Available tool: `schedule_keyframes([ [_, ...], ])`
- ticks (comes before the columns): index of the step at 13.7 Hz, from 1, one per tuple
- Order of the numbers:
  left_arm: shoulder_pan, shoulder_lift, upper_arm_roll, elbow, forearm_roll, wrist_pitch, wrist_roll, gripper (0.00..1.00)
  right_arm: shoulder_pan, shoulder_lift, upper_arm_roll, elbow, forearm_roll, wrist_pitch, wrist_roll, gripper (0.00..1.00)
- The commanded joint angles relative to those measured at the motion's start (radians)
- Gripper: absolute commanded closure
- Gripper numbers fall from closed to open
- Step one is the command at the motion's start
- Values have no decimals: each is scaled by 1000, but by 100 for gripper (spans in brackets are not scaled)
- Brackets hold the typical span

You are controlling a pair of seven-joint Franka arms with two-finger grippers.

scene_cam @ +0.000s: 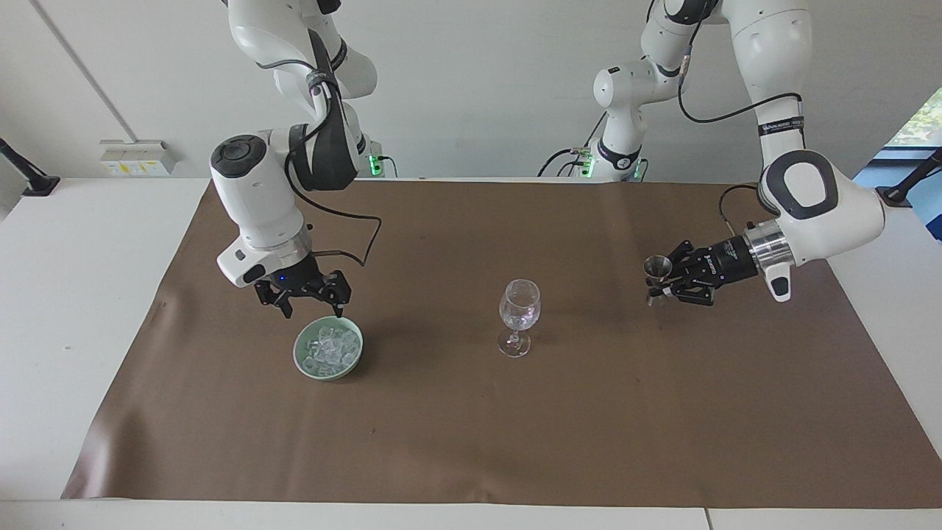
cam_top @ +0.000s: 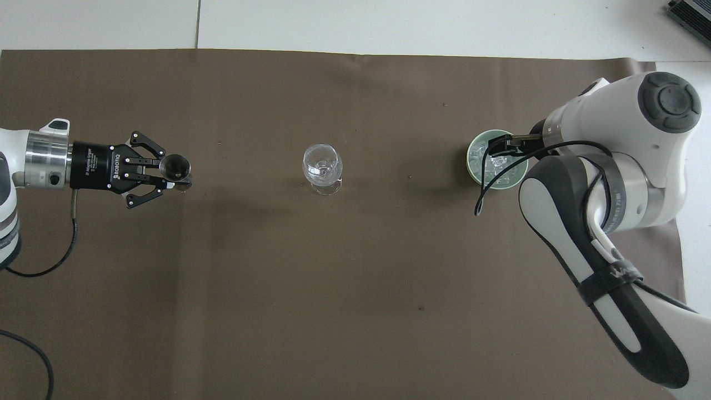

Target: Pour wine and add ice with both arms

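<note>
Plain brown cloth (scene_cam: 471,427) over a white table (scene_cam: 73,309). Pale green bowl (scene_cam: 303,362) with clear, colourless ice (scene_cam: 329,348). Clear wine glass (scene_cam: 519,313). Silver metal jigger (scene_cam: 656,274). White arms (scene_cam: 257,199) with black joint rings and silver wrists; black hands, left hand (scene_cam: 666,283) and right hand (scene_cam: 313,309).

The two arms (scene_cam: 254,191) were big, white and round, with black rings at the joints and shiny silver wrists. Thin black cables looped along them. Each one ended in a black tool with two fingers, and the left tool (cam_top: 173,176) had small white letters on its side. Green lights glowed at the bases.
</note>
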State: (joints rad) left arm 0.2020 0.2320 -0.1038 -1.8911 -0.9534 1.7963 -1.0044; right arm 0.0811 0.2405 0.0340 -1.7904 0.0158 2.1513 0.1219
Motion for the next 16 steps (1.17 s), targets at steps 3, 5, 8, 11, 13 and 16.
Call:
schedule_keyframes([
  [3, 22, 17, -7, 15, -71, -17, -19, 100, -4, 36, -2, -35, 18, 68, -8, 0],
  [5, 42, 35, -7, 18, -77, -18, -26, 100, -9, 52, -2, -37, 18, 68, -1, 0],
  [8, 83, 101, -8, 29, -77, -34, -25, 100, -14, 86, -2, -38, 18, 106, -7, 0],
  [11, 123, 147, -10, 33, -103, -61, -20, 100, -15, 97, -2, -41, 18, 119, -5, 0],
  [13, 158, 185, -14, 33, -123, -77, -13, 100, -14, 102, -2, -43, 18, 120, 2, 0],
  [16, 165, 208, -14, 29, -179, -80, -5, 100, -14, 105, -2, -43, 18, 124, 24, 0],
])
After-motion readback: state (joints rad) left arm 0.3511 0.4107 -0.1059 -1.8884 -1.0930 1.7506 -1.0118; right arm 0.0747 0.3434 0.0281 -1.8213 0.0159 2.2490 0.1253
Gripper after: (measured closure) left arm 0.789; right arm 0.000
